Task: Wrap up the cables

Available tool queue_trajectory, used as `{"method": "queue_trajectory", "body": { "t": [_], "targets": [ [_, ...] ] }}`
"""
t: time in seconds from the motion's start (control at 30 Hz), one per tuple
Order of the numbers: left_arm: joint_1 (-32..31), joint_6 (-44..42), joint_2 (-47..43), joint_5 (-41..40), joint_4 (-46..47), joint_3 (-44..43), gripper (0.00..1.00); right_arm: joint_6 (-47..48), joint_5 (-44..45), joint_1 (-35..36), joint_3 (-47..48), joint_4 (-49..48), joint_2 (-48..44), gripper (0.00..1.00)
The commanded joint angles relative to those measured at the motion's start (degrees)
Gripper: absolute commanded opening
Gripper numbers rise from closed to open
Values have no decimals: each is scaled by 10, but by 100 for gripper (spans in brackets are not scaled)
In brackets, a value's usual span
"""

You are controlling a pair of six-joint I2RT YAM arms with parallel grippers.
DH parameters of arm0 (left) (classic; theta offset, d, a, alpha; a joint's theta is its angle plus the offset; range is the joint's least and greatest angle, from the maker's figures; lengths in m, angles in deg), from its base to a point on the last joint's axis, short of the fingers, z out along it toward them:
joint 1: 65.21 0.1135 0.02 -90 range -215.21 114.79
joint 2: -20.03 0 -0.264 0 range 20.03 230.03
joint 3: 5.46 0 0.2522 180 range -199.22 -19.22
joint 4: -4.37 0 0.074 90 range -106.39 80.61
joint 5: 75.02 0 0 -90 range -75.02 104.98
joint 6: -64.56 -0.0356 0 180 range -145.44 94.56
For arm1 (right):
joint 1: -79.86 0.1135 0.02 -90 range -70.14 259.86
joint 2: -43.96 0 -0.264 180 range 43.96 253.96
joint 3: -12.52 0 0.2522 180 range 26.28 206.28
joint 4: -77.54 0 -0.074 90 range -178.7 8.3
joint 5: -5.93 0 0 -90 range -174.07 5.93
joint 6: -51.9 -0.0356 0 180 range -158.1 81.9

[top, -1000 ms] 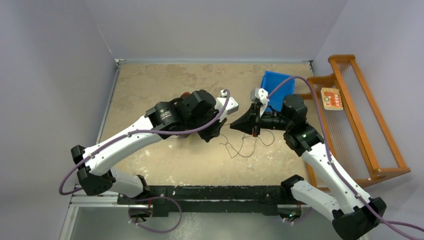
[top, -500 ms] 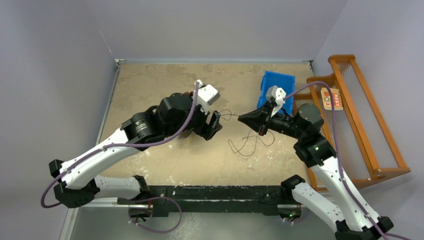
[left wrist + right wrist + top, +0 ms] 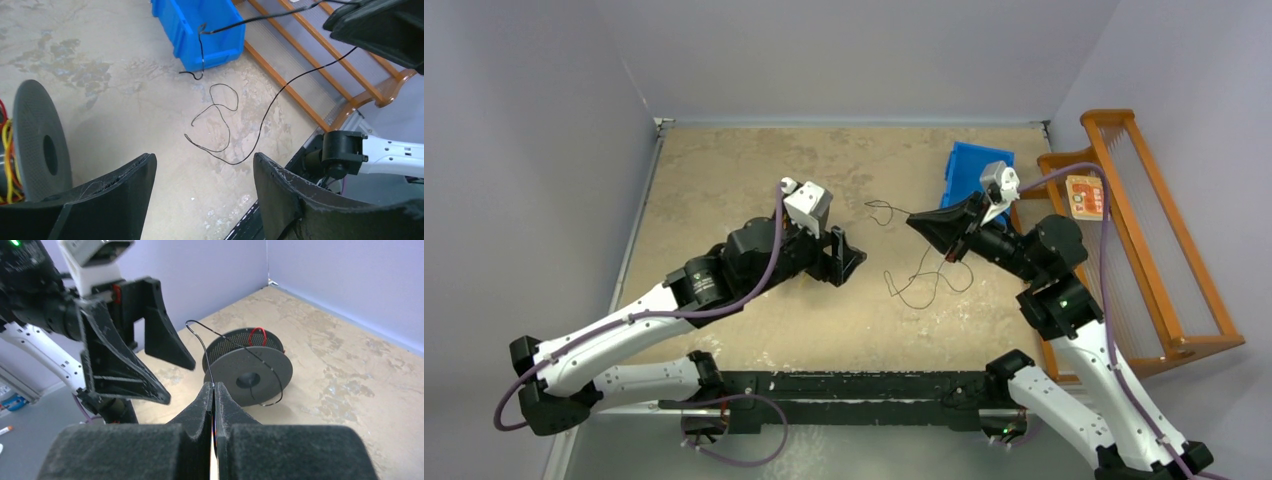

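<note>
The right pincer (image 3: 917, 220), pressed together on a black cable (image 3: 216, 105), holds one end above the tabletop (image 3: 724, 170). The rest of the cable loops on the surface toward the right edge, near a blue bin (image 3: 964, 165). The left pincer (image 3: 204, 160) hangs spread and empty beside a black spool (image 3: 248, 372) carrying red and yellow strands (image 3: 6, 150).

Soft, even overhead light is filling all three views; the mottled beige tabletop (image 3: 724, 170) is showing bright without glare; the black round two-flanged plastic spool (image 3: 248, 371) is casting only a faint, diffuse shadow beside it; the thin black hair-like cable (image 3: 260, 131) is reading crisp from the left wrist; the black padded fingers (image 3: 150, 450) of the right gripper (image 3: 213, 388) are showing fairly sharp in the near foreground.
</note>
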Motion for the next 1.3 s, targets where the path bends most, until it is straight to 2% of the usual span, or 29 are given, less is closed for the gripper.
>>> {"method": "queue_trajectory", "body": {
  "t": [0.0,0.2,0.53,0.77,1.27],
  "targets": [
    [0,51,-17,-4,129,38,70,-44,-8,1,27,-69,-11,0],
    [-1,83,-7,-3,227,76,67,-69,-54,1,26,-96,-12,0],
    [-1,96,23,-2,288,79,60,-85,-117,1,34,-99,-18,0],
    [0,88,28,9,281,65,49,-88,-122,1,34,-94,-27,0],
    [0,92,27,22,266,64,34,-85,-115,1,58,-87,-29,0]
  ]
}}
